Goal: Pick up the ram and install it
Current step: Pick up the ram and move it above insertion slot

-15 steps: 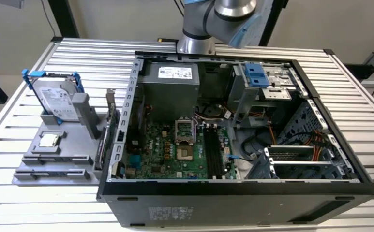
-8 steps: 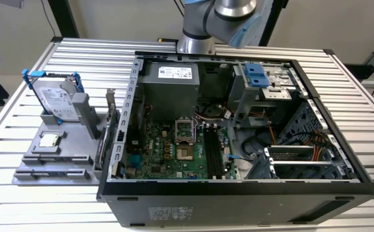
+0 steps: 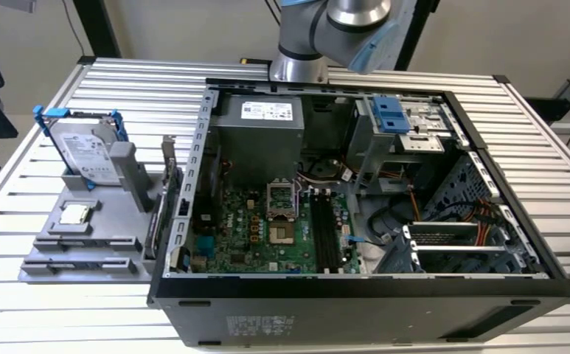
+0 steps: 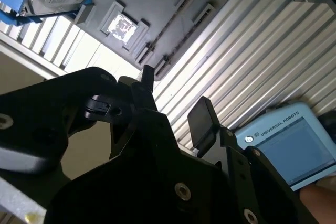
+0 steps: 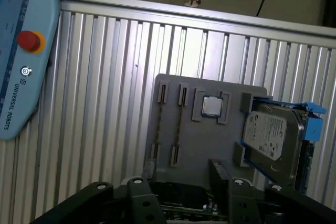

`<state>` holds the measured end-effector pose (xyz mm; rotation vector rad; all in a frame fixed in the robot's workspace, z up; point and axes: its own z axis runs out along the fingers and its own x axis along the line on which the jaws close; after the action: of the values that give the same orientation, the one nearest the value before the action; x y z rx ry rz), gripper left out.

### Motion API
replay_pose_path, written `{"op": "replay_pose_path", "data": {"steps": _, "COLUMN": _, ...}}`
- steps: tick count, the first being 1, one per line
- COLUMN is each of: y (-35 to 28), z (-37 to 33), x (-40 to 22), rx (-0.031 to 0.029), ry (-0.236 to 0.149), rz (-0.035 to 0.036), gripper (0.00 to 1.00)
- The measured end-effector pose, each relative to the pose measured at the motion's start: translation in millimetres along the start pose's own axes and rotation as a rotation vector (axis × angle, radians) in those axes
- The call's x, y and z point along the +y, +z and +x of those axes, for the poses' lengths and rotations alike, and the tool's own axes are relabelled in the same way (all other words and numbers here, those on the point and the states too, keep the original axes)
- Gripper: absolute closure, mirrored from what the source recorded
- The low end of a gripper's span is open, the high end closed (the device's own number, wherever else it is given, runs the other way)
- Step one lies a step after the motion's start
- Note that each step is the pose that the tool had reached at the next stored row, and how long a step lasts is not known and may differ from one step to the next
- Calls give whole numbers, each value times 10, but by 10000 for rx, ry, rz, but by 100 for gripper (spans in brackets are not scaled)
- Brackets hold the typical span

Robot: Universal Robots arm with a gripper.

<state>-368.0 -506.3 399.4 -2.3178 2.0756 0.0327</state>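
Two thin ram sticks stand on edge in the grey holder plate [image 5: 210, 140]; one ram stick [image 5: 178, 125] lies beside the other [image 5: 159, 125], and both appear as narrow lines [image 4: 167, 24] in the second wrist view. My gripper [image 4: 173, 103] hovers high above the plate, open, with nothing between its black fingers [image 4: 202, 121]. The arm [image 3: 334, 29] rises behind the open computer case [image 3: 363, 284]. Black memory slots [image 3: 324, 232] sit on the green motherboard [image 3: 255, 236] inside the case.
A silver hard drive [image 3: 86, 151] with blue brackets and a square CPU chip [image 3: 74, 214] share the holder plate. A blue teach pendant [image 5: 21, 51] lies on the slatted table [image 3: 560, 140], with a person's arm [image 4: 320, 203] by it. Cables and drive cages fill the case's right side.
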Motion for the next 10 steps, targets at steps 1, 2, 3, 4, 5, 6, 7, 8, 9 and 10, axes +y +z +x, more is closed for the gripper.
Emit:
{"op": "replay_pose_path", "data": {"steps": 1, "y": 0, "z": 0, "x": 0, "rx": 0, "ry": -2, "rz": 0, "gripper": 0}}
{"op": "replay_pose_path", "data": {"steps": 2, "y": 0, "z": 0, "x": 0, "rx": 0, "ry": -3, "rz": 0, "gripper": 0}}
{"op": "replay_pose_path", "data": {"steps": 3, "y": 0, "z": 0, "x": 0, "rx": 0, "ry": -5, "rz": -1, "gripper": 0}}
{"op": "replay_pose_path", "data": {"steps": 4, "y": 0, "z": 0, "x": 0, "rx": 0, "ry": -7, "rz": 0, "gripper": 0}}
{"op": "replay_pose_path", "data": {"steps": 5, "y": 0, "z": 0, "x": 0, "rx": 0, "ry": -7, "rz": -1, "gripper": 0}}
{"op": "replay_pose_path", "data": {"steps": 6, "y": 0, "z": 0, "x": 0, "rx": 0, "ry": 4, "rz": 0, "gripper": 0}}
{"op": "replay_pose_path", "data": {"steps": 7, "y": 1, "z": 0, "x": 0, "rx": 0, "ry": 46, "rz": 1, "gripper": 0}}
{"op": "replay_pose_path", "data": {"steps": 8, "y": 2, "z": 0, "x": -1, "rx": 1, "ry": 110, "rz": 3, "gripper": 0}}
{"op": "replay_pose_path", "data": {"steps": 9, "y": 4, "z": 0, "x": -1, "rx": 2, "ry": 189, "rz": 5, "gripper": 0}}
{"op": "replay_pose_path", "data": {"steps": 10, "y": 7, "z": 0, "x": -1, "rx": 3, "ry": 262, "rz": 8, "gripper": 0}}
